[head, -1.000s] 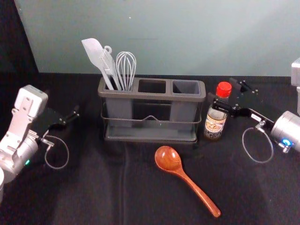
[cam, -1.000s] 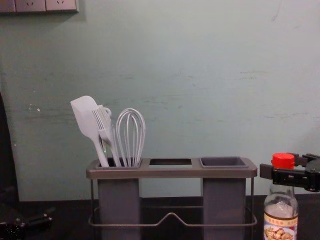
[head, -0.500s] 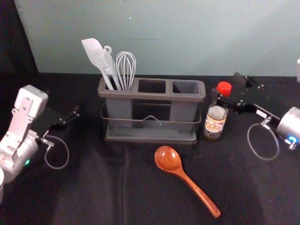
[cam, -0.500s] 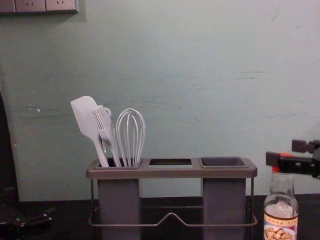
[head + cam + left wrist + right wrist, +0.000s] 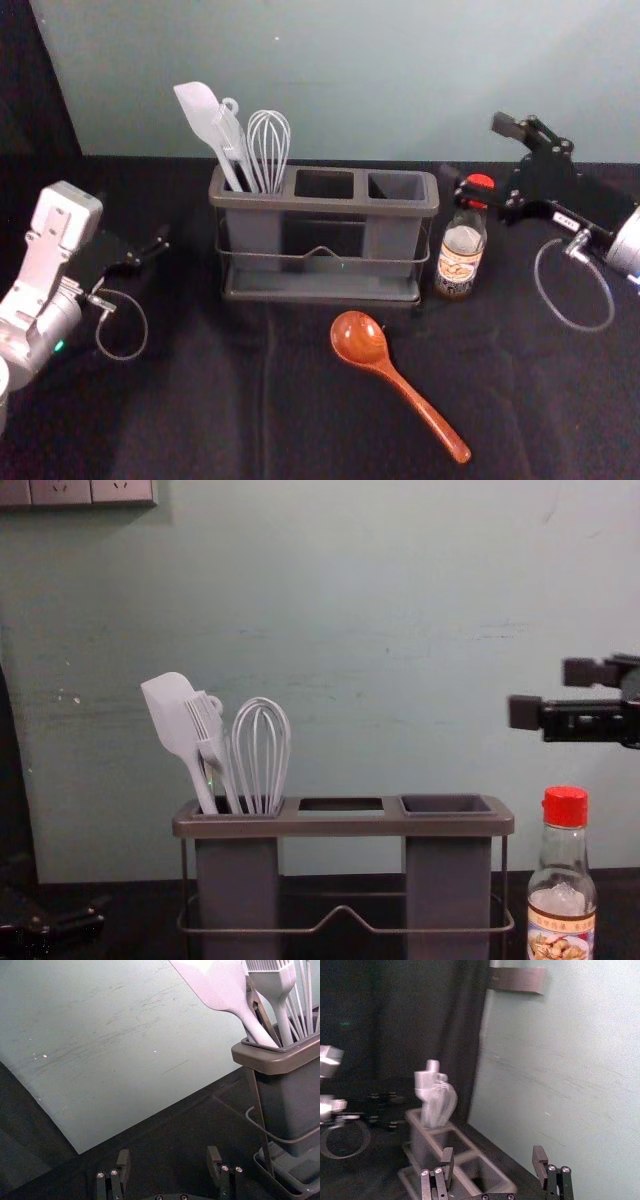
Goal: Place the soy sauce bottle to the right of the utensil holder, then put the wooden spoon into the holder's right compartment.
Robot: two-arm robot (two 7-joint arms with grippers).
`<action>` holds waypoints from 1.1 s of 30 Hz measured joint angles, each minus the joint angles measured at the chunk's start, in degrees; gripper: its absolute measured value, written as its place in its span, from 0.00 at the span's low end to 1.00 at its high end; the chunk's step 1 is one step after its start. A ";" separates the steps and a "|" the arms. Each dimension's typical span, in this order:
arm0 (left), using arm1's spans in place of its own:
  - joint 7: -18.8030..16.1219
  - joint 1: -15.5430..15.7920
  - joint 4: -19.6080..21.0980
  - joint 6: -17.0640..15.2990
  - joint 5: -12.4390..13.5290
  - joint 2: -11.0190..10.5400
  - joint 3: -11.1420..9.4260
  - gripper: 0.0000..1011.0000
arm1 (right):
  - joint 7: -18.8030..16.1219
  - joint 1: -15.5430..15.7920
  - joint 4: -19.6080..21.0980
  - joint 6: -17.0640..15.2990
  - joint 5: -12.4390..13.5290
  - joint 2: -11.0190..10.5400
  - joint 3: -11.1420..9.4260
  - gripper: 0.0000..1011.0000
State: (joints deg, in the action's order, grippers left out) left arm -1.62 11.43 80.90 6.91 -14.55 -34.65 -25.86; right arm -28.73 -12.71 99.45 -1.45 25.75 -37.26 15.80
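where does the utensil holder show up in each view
Head view: the utensil holder sits near the centre.
Chest view: lower middle, left of the soy sauce bottle.
Left wrist view: beyond the left end effector, cut off by the picture's edge.
Right wrist view: partly behind the right end effector.
Shared landmark: the pale utensils standing in its left end.

Open air lies between my right gripper (image 5: pixel 552 692) and the soy sauce bottle (image 5: pixel 563 852) below. I could enter the utensil holder (image 5: pixel 283 203) through its right compartment (image 5: pixel 397 187); spatula (image 5: pixel 200 108), pastry brush (image 5: pixel 232 142) and whisk (image 5: pixel 268 145) obstruct the left.
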 joint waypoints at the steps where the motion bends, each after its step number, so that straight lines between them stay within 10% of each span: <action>1: 0.00 0.00 0.00 0.00 0.00 0.00 0.00 0.99 | -0.37 0.06 0.79 -0.11 -0.20 -0.29 0.27 0.99; 11: 0.00 0.00 0.00 0.00 0.00 0.00 0.00 0.99 | -0.46 -1.00 4.20 -8.10 -0.60 0.14 4.62 0.99; 25: 0.00 0.00 0.00 0.00 0.00 0.00 0.00 0.99 | 3.85 1.54 6.92 -13.59 2.16 0.17 4.02 0.99; 33: 0.00 0.00 0.00 0.00 0.00 0.00 0.00 0.99 | 4.11 -0.87 7.73 -24.54 3.06 0.60 9.84 0.99</action>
State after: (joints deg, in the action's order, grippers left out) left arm -1.62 11.43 80.90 6.91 -14.55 -34.65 -25.86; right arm -24.62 -13.58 107.19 -25.99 28.80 -36.66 25.64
